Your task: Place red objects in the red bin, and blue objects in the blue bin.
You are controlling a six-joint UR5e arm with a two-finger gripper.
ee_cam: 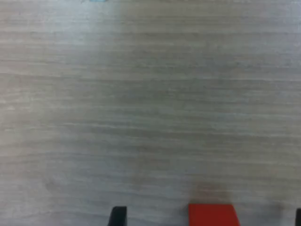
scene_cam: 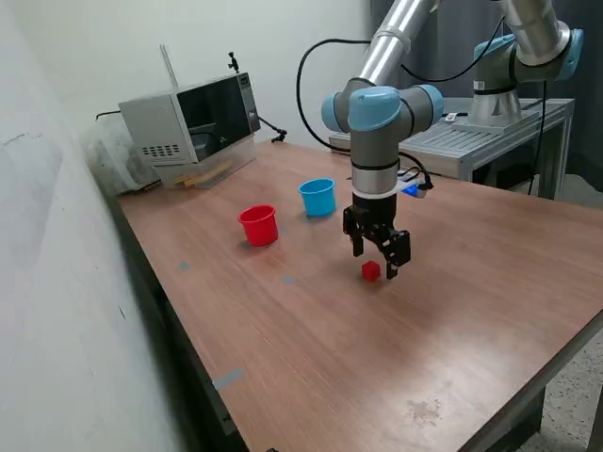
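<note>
1. My gripper (scene_cam: pixel 376 263) points straight down at the wooden table (scene_cam: pixel 311 358), close above the surface, near the middle of the table.
2. My two fingers are apart, with a clear gap between them, and they hold nothing.
3. One red cube (scene_cam: pixel 370 271) lies on the table between my fingertips, or just in front of them; in the exterior view I cannot tell if a finger touches it.
4. In the wrist view the same red cube (ee_cam: pixel 211 215) shows at the edge of the picture, cut off, with a dark fingertip (ee_cam: pixel 118 216) apart from it on one side. The cube sits about in the middle of the gap.
5. The red cup (scene_cam: pixel 258 225) stands upright on the table, to the exterior view's left of my gripper and a little farther away.
6. The light blue cup (scene_cam: pixel 317 197) stands upright too, near the red cup, on its right in the exterior view and farther back.
7. Both cups are well apart from the cube.
8. A microwave oven (scene_cam: pixel 193 121) stands at the far left corner of the table.
</note>
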